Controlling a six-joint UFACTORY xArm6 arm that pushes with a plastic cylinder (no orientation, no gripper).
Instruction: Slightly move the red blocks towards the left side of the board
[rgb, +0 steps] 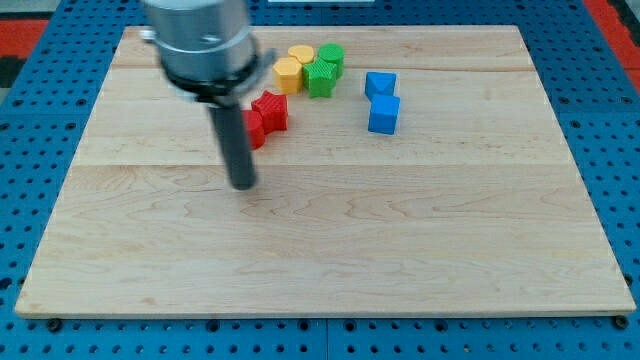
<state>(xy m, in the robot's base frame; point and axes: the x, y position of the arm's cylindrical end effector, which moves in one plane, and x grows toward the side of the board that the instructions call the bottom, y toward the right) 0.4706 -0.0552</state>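
Note:
Two red blocks sit at the upper middle of the wooden board. A red star-shaped block lies to the right, and a second red block, partly hidden by the rod, touches its lower left. My tip moves low over the board just below and slightly left of the red blocks, apart from them. The dark rod rises from the tip to the grey arm body at the view's top.
Two yellow blocks and two green blocks cluster just above and right of the red ones. Two blue blocks stand further right. A blue pegboard surrounds the board.

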